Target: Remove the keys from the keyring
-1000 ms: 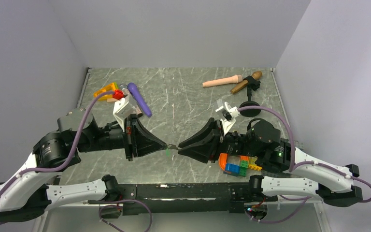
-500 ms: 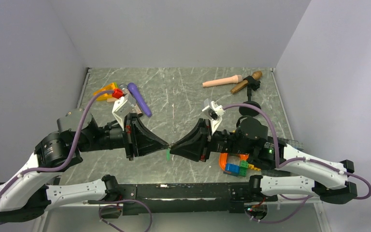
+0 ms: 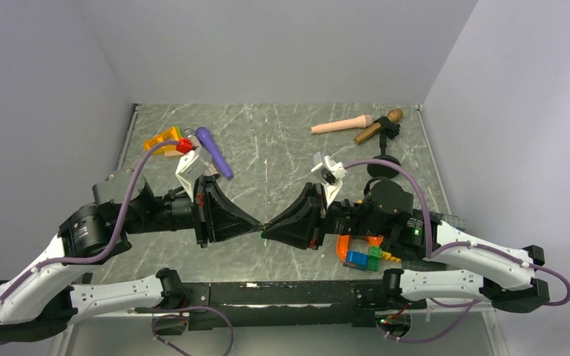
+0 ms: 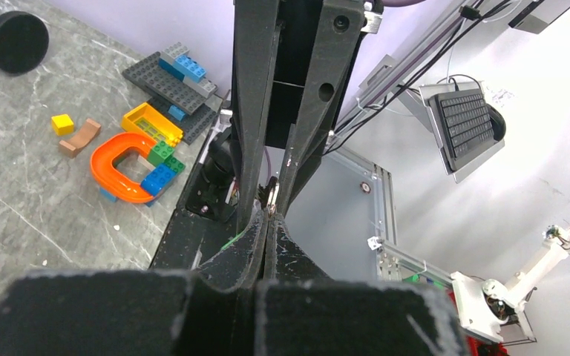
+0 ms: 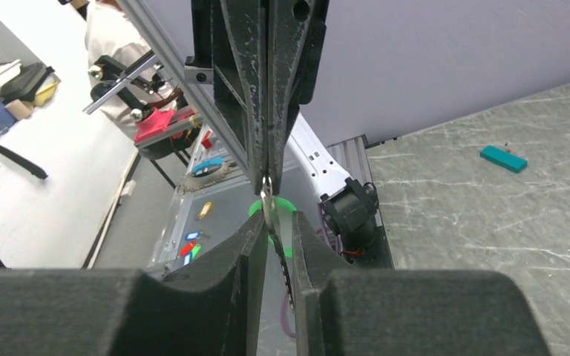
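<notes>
Your left end effector (image 5: 266,175) is clamped on the keyring (image 5: 267,194), steadying it mid-frame. Your right end effector (image 5: 275,225) is slightly apart around it, ready to work off the green key (image 5: 286,211). The teal key (image 5: 503,158) lies at left on the bench (image 5: 453,208).

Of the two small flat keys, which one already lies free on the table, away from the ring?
The teal oblong key, which lies alone on the grey marble table. The bright green key hangs at the metal keyring instead.
</notes>
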Controlling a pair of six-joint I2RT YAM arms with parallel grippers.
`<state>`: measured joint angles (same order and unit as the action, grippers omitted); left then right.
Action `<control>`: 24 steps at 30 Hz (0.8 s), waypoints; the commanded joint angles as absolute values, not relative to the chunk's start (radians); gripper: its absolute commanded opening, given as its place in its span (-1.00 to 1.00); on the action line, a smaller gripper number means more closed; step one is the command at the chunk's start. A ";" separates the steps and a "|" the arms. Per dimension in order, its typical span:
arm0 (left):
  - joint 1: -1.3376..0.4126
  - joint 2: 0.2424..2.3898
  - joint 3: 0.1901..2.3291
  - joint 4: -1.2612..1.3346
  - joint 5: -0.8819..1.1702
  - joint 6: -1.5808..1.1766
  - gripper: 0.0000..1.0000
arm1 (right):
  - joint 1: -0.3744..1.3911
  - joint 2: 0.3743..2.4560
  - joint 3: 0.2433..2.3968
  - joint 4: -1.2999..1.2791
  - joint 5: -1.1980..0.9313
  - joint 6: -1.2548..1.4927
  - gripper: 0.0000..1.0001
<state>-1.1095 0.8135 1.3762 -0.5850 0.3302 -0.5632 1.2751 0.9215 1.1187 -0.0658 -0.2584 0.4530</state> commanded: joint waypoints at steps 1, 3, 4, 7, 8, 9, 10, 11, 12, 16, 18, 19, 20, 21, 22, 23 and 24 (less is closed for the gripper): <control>-1.111 0.808 1.374 -0.534 0.360 -0.583 -1.00 | 1.276 0.925 1.171 -0.006 -0.284 0.451 -0.55; -1.111 0.808 1.371 -0.533 0.363 -0.584 -1.00 | 1.275 0.928 1.176 -0.005 -0.290 0.450 -0.59; -1.111 0.808 1.371 -0.531 0.363 -0.585 -1.00 | 1.276 0.929 1.178 -0.005 -0.290 0.449 -0.63; -1.111 0.804 1.369 -0.522 0.369 -0.592 -1.00 | 1.276 0.930 1.173 -0.005 -0.293 0.450 -0.89; -1.111 0.803 1.367 -0.517 0.372 -0.595 -1.00 | 1.275 0.930 1.172 -0.004 -0.295 0.451 -0.96; -1.111 0.800 1.364 -0.511 0.374 -0.599 -1.00 | 1.275 0.928 1.170 -0.005 -0.296 0.452 -1.00; -1.111 0.799 1.361 -0.504 0.378 -0.602 -1.00 | 1.276 0.927 1.168 -0.005 -0.297 0.454 -1.00; -1.111 0.796 1.356 -0.497 0.381 -0.607 -1.00 | 1.277 0.927 1.167 -0.005 -0.299 0.455 -1.00; -1.111 0.793 1.352 -0.488 0.382 -0.614 -1.00 | 1.276 0.926 1.164 -0.005 -0.302 0.457 -1.00; -1.111 0.781 1.333 -0.450 0.379 -0.657 -1.00 | 1.276 0.921 1.159 0.032 -0.306 0.463 -1.00; -1.111 0.770 1.310 -0.414 0.378 -0.687 -1.00 | 1.277 0.918 1.157 0.048 -0.311 0.467 -1.00; -1.111 0.764 1.298 -0.394 0.376 -0.703 -1.00 | 1.276 0.917 1.156 0.055 -0.314 0.469 -1.00; -1.111 0.760 1.287 -0.379 0.375 -0.715 -1.00 | 1.277 0.919 1.157 0.060 -0.316 0.470 -1.00; -1.111 0.757 1.278 -0.366 0.375 -0.731 -1.00 | 1.276 0.922 1.158 0.062 -0.318 0.471 -1.00; -1.111 0.755 1.271 -0.355 0.376 -0.743 -1.00 | 1.276 0.924 1.160 0.065 -0.322 0.471 -1.00; -1.111 0.754 1.266 -0.345 0.378 -0.754 -1.00 | 1.275 0.928 1.165 0.065 -0.325 0.471 -1.00; -1.111 0.755 1.262 -0.333 0.382 -0.764 -1.00 | 1.276 0.932 1.168 0.065 -0.327 0.471 -1.00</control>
